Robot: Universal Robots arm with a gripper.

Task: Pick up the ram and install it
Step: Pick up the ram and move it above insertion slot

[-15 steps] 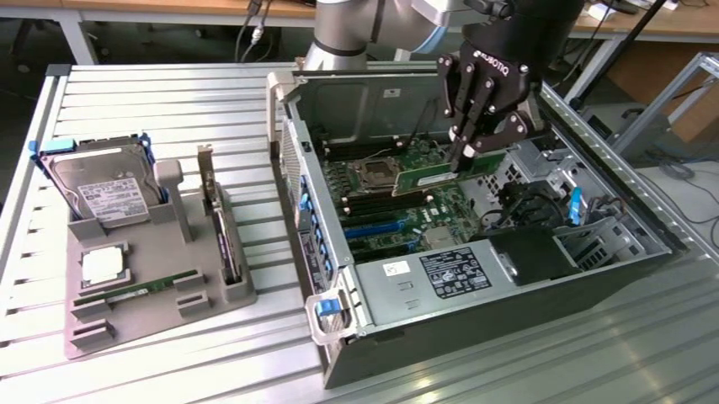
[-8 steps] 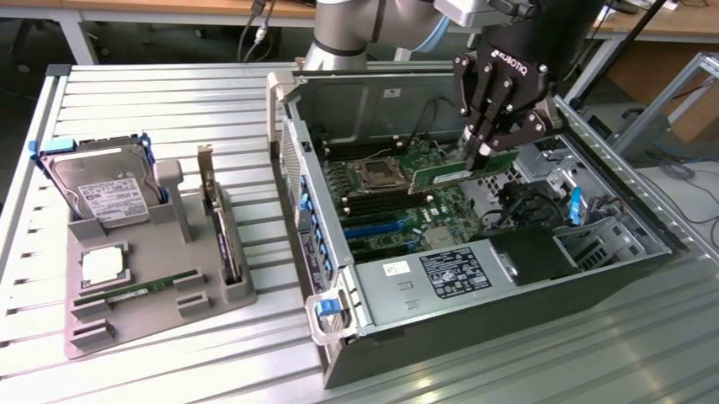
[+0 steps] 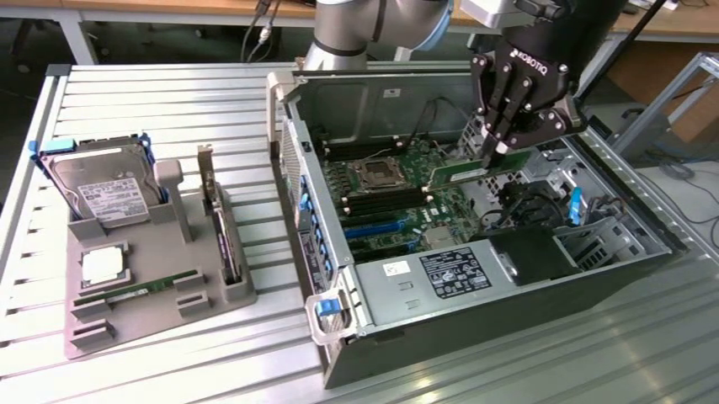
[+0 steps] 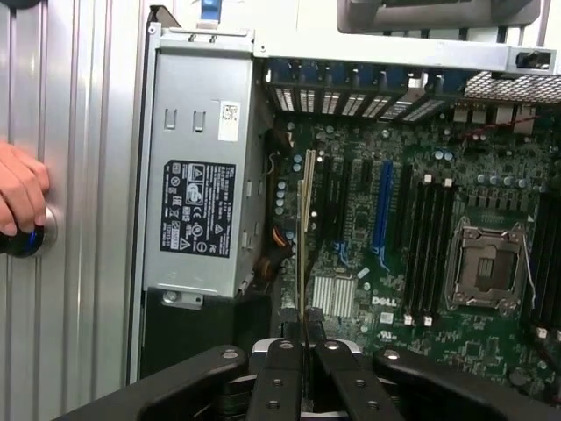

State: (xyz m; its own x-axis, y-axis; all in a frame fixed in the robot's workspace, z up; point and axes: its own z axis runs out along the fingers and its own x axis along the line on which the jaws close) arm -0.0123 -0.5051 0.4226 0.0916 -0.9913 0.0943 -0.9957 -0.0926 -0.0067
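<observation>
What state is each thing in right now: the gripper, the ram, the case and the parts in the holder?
Gripper: shut on the ram.
Ram: held over the motherboard, not in a slot.
Case: open, side panel off.
Hard drive: upright in the holder.
Card: on edge in the holder.
Hand: on the table, beside the case.

The arm (image 3: 343, 34) has rounded silver-grey joint housings. Its gripper (image 3: 497, 154) is black, with white ROBOTIQ lettering; the linked black fingers (image 4: 279, 379) carry round grey pivot pins.
</observation>
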